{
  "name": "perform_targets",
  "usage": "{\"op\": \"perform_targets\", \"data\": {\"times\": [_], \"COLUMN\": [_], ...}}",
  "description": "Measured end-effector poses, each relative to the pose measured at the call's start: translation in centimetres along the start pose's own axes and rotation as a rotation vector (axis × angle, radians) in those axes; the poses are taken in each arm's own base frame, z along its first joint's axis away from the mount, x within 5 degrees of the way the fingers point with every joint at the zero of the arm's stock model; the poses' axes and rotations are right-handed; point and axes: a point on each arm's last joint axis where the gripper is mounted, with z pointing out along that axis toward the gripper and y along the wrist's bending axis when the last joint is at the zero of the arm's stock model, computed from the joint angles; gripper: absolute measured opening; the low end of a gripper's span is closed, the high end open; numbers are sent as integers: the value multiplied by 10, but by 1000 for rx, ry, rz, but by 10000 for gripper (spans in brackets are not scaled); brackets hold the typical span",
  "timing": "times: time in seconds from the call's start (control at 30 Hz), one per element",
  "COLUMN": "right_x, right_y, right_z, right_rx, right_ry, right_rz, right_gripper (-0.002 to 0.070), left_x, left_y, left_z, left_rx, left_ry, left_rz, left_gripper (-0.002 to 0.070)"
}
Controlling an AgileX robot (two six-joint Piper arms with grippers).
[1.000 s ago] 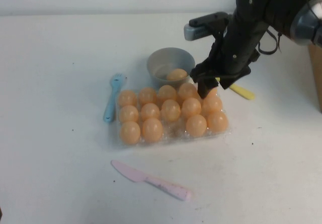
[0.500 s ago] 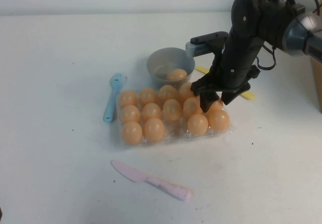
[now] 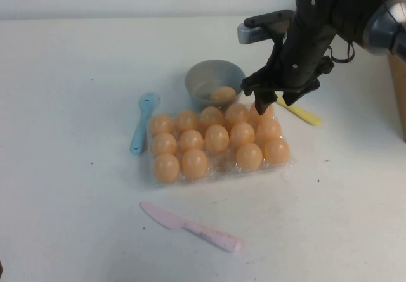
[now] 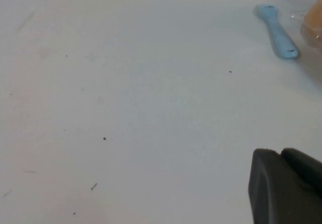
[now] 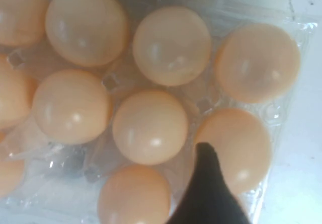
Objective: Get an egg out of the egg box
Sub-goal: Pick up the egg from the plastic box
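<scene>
The clear egg box (image 3: pixel 222 163) lies mid-table and holds several pale-orange eggs, with one front cup bare. My right gripper (image 3: pixel 271 102) hangs open just above the box's back right corner, its left finger in front of the corner egg (image 3: pixel 262 111), which sits in its cup. In the right wrist view one dark finger (image 5: pixel 209 183) stands beside the right-end egg of the middle row over the box (image 5: pixel 65 158); the other finger is out of view. My left gripper (image 4: pixel 280 156) is shut over bare table, left of the box, and does not show in the high view.
A grey bowl (image 3: pixel 203 76) with one egg (image 3: pixel 222 94) stands just behind the box. A blue spoon (image 3: pixel 141 123) lies left of the box and shows in the left wrist view (image 4: pixel 277 30). A pink knife (image 3: pixel 190 228) lies in front. A yellow utensil (image 3: pixel 303 114) lies right of the bowl.
My right gripper dipped down among the right-hand eggs half a second ago, then rose and drew back to the back right corner. The eggs stay in their cups.
</scene>
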Motion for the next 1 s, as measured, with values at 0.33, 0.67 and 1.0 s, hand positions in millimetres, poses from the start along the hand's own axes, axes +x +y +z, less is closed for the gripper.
{"op": "perform_targets", "data": {"times": [0.33,0.67,1.0], "right_x": [1,1,1], "right_y": [-1,4,4], "right_z": [28,31,31], "right_rx": [2,-2,-4], "right_ry": [57,63,63], "right_rz": [23,14,14], "right_gripper": [430,429,429], "left_x": [0,0,0], "left_y": [0,0,0], "left_z": [0,0,0], "left_rx": [0,0,0], "left_ry": [0,0,0], "left_rz": [0,0,0], "left_gripper": [-3,-3,-3]}}
